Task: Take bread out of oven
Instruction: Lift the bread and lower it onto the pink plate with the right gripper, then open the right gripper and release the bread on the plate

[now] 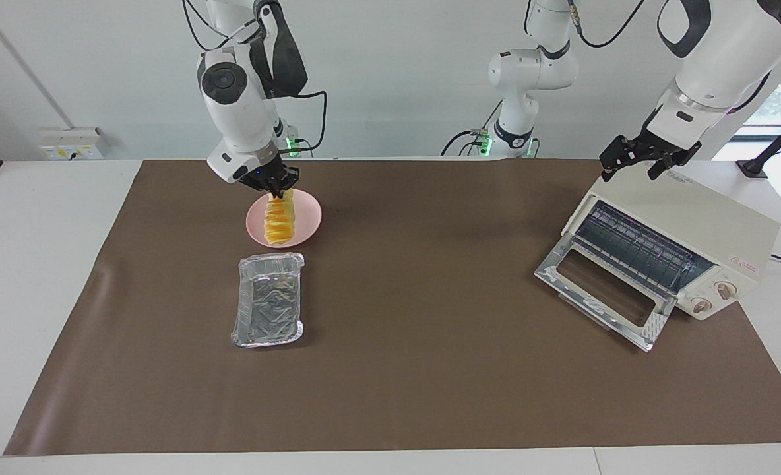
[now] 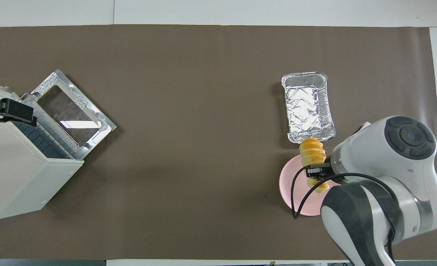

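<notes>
At the upper left of the facing view, the right end effector (image 1: 276,189) hangs over the pink plate (image 1: 305,221), its fingers pinched narrow on the middle of the bread (image 1: 278,221). The bread hangs from that grip with its long axis close to horizontal, above the plate; whether it touches the plate I cannot tell. In the overhead view the loaf (image 2: 313,162) runs up and down the frame, its upper part overlapping the plate's rim (image 2: 285,179) toward the foil tray. Just below the plate in the facing view lies the foil tray (image 1: 243,310), with nothing in it, its long side running up and down the frame, on the brown mat (image 1: 430,369) that covers the desk (image 1: 34,277). At the right of the frame stands the oven (image 1: 714,231), turned at an angle, its glass door (image 1: 605,290) folded down open and the wire rack (image 1: 641,247) showing inside. Over the oven's top, at the upper right, the left end effector (image 1: 640,161) waits with its fingers spread wide, holding nothing.
</notes>
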### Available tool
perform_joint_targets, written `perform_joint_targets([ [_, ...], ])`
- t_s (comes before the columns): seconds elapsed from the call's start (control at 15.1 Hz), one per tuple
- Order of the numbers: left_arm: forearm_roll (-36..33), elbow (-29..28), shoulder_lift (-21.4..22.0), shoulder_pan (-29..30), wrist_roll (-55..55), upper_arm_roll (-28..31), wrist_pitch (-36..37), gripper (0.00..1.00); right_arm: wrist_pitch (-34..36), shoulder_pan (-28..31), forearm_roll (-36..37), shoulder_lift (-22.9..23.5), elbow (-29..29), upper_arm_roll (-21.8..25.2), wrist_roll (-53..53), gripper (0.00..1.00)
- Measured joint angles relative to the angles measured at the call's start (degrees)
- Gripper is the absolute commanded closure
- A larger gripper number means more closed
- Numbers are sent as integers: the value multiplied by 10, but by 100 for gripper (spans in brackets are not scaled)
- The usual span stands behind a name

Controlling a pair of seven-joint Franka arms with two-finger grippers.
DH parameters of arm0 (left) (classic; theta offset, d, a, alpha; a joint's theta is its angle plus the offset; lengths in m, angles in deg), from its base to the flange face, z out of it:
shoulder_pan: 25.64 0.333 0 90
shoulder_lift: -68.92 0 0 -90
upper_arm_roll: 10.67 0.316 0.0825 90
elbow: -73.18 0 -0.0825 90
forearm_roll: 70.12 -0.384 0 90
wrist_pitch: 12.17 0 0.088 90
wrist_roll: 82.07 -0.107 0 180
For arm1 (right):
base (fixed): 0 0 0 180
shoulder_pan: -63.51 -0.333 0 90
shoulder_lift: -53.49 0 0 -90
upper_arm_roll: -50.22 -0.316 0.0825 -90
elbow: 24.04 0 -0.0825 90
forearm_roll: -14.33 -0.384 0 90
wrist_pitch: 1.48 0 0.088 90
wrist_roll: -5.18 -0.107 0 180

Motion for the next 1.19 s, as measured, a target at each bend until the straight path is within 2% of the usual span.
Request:
perform_joint_targets([
  [0.26, 0, 0, 0, 0, 0, 0, 0, 0, -97, -1, 0, -40, -129, 0, 0, 100],
  [0.46, 0, 0, 0, 0, 0, 0, 0, 0, -144, -7, 0, -43, -168, 0, 0, 100],
  [0.66, 0, 0, 0, 0, 0, 0, 0, 0, -167, -12, 0, -43, -180, 0, 0, 100],
  [0.73, 0, 0, 0, 0, 0, 0, 0, 0, -172, -12, 0, -42, -182, 0, 0, 66],
  [0.79, 0, 0, 0, 0, 0, 0, 0, 0, -175, -12, 0, -41, -183, 0, 0, 24],
  [0.86, 0, 0, 0, 0, 0, 0, 0, 0, -177, -12, 0, -40, -183, 0, 0, 0],
  [1.06, 0, 0, 0, 0, 0, 0, 0, 0, -175, -12, 0, -39, -175, 0, 0, 0],
  [1.19, 0, 0, 0, 0, 0, 0, 0, 0, -132, -7, 0, -36, -133, 2, 0, 0],
])
